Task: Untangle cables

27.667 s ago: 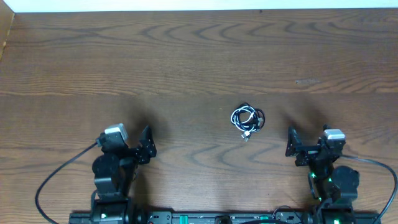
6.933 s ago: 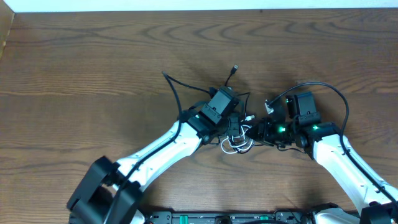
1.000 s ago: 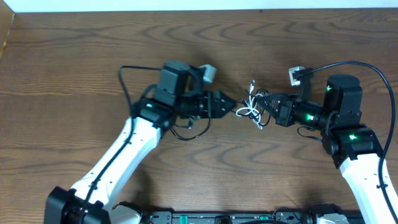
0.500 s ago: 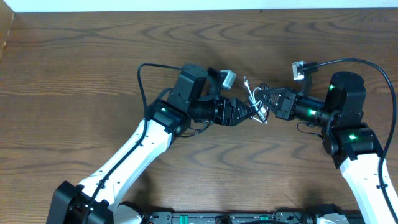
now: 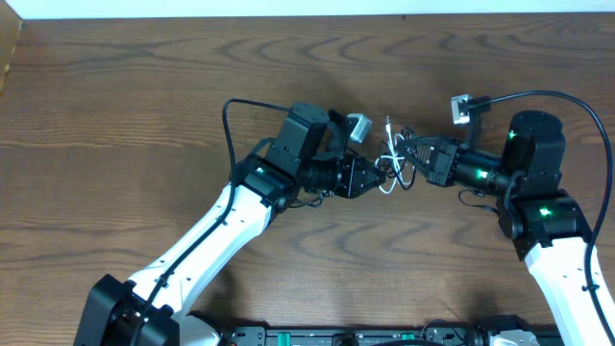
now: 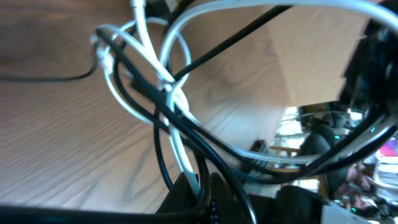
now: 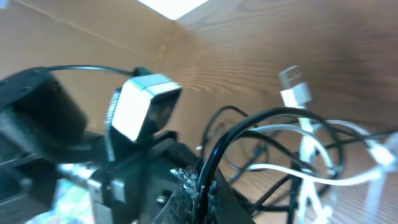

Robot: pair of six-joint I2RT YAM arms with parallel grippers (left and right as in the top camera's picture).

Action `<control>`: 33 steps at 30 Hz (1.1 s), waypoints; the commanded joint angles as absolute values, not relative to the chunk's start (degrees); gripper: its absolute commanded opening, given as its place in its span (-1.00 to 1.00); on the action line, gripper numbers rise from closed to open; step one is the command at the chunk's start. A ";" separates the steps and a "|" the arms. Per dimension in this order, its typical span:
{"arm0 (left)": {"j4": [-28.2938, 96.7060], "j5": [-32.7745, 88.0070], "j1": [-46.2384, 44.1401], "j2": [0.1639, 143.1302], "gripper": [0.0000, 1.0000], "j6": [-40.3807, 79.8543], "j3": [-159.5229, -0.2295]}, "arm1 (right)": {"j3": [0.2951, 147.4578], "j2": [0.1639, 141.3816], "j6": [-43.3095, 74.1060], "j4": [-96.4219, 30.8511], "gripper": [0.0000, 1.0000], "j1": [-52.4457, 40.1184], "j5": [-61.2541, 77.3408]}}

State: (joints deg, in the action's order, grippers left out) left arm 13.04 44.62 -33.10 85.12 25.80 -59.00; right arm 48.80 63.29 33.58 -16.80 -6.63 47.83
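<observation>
The white cable (image 5: 388, 165) and the black cable (image 7: 261, 114) hang as one knotted bundle just above the table's middle, stretched between both arms. My left gripper (image 5: 376, 180) reaches in from the left. In the left wrist view its jaws (image 6: 202, 194) are shut on a white strand (image 6: 179, 149) and a black strand together. My right gripper (image 5: 406, 156) comes in from the right, and its jaws (image 7: 205, 186) are shut on the black cable alone. A white plug end (image 7: 295, 87) sticks up out of the loops.
The wooden table (image 5: 115, 115) runs to a pale wall strip at the far edge. Thick black arm wires arch over each arm (image 5: 557, 106), and the left one (image 5: 231, 125) loops behind the left wrist. The left wrist camera box (image 7: 143, 109) sits close to the bundle.
My left gripper moved right from open well away from the bundle into it and shut on the strands. The right gripper rose and moved in from open, and shut.
</observation>
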 commanded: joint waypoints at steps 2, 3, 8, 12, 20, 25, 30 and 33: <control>19.97 34.22 -33.01 85.60 -0.85 22.55 -59.18 | 49.60 63.02 27.24 -19.70 -0.98 -6.57 35.94; 22.31 31.18 -32.88 85.60 -0.85 22.48 -59.18 | 49.60 63.02 26.39 -20.23 -0.98 -6.48 33.63; 31.03 21.15 -30.52 85.21 -0.85 21.65 -59.18 | 49.60 63.02 23.70 -24.91 -0.98 -5.93 12.36; 33.47 21.17 -27.05 83.79 -0.85 20.12 -59.18 | 49.60 63.02 23.97 -31.62 -0.98 -5.93 -8.95; 33.34 21.37 -19.73 79.07 -0.85 20.14 -59.20 | 49.60 63.02 24.18 -40.49 -0.98 -5.93 -20.08; 32.73 21.37 -15.25 75.40 -0.85 20.14 -59.20 | 49.60 63.02 26.24 -41.19 -0.98 -5.93 -19.51; 32.42 21.34 -9.41 71.44 -0.85 19.68 -59.20 | 49.60 63.02 27.07 -42.06 -0.98 -5.93 -22.52; 31.66 21.37 -4.99 69.06 -0.85 19.75 -59.20 | 49.60 63.02 29.82 -43.68 -0.98 -5.93 -26.50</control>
State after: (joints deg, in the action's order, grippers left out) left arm 32.27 22.02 -8.32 71.40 20.71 -58.94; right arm 48.80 63.31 26.74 -42.89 -6.00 -20.62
